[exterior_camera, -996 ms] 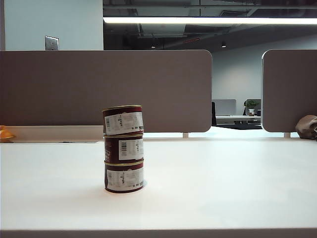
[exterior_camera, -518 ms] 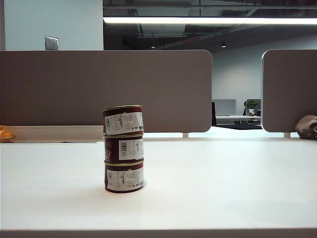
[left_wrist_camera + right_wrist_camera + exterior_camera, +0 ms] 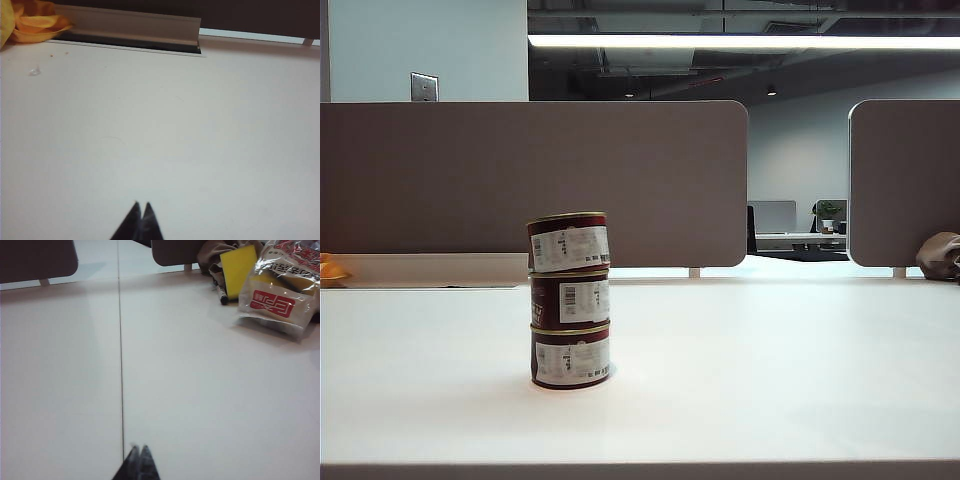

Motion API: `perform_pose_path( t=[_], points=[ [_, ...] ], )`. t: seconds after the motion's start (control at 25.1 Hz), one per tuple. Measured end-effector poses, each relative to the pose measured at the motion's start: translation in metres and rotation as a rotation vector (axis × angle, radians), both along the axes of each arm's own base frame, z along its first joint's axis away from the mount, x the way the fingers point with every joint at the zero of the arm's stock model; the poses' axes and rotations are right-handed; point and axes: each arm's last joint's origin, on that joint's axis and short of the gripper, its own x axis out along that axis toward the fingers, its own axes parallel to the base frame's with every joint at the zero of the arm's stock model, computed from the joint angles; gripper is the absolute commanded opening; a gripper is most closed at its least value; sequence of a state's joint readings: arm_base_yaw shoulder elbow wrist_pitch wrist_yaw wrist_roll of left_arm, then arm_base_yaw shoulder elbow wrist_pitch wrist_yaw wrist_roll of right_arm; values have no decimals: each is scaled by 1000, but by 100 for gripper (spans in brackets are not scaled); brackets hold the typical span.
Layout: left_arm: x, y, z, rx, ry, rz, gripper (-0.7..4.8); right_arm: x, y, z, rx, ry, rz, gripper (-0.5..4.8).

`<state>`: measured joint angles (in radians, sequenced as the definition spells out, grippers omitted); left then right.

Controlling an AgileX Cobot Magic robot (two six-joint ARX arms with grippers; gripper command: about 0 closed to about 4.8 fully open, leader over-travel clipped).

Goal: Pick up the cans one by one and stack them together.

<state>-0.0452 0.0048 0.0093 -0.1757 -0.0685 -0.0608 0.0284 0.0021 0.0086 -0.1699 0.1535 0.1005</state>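
The broad white table is being shown across the whole lower half of the exterior view, with grey rounded partition panels standing along its far edge. Left of centre in that frame, the three squat maroon tins with white barcode panels and gold rims, the cans, are being seen piled one on another in a single upright column; the top can is sitting slightly askew, tilted and shifted a little against the one beneath. No can is lying loose on the table, so the stacking is being judged as complete.

At the upper right of the right wrist view, a clear plastic packet with a red label and a flat yellow pad are being seen at the table's far edge; a crumpled orange cloth is being seen at the upper left of the left wrist view.

The left gripper is being seen at the bottom centre of its wrist view, its dark fingertips pressed together with nothing between them. The right gripper is likewise being shown fully closed and holding nothing. Neither gripper is appearing in the exterior view, and the column of cans is appearing in neither wrist view, so which arm is nearer cannot be told. The column's long axis is standing vertical, so any further approach is being judged to need care against toppling it.
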Motion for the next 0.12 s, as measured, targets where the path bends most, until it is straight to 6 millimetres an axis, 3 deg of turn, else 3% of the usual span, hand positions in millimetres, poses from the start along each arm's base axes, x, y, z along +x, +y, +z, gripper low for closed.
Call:
perform_pose_path(
  t=[0.12],
  points=[
    [0,0,0,0,0,0,-1,0,-2,0,0,0,-25,0]
  ],
)
